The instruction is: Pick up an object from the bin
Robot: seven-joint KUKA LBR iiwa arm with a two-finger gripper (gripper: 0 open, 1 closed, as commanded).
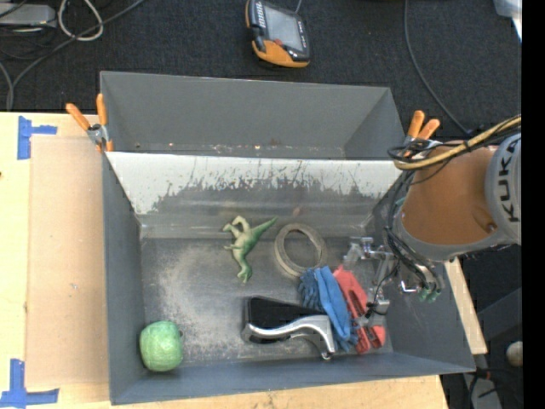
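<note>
My gripper (pixel 381 273) hangs at the bin's right side, just above and to the right of a flat red thing (pixel 355 301) on the floor. A crumpled blue piece (pixel 328 301) lies against the red thing's left edge and partly over it. Left of those lies a black and silver handled tool (pixel 285 322), its silver lever pointing toward the blue piece. A pale tape roll (pixel 300 250) lies flat behind them, left of the gripper. Nothing shows in the gripper's grasp.
A green toy dinosaur (pixel 244 241) lies near the bin's middle, by the back slope. A green ball (pixel 161 346) rests in the front left corner. The orange-covered arm and its cables fill the space over the bin's right wall.
</note>
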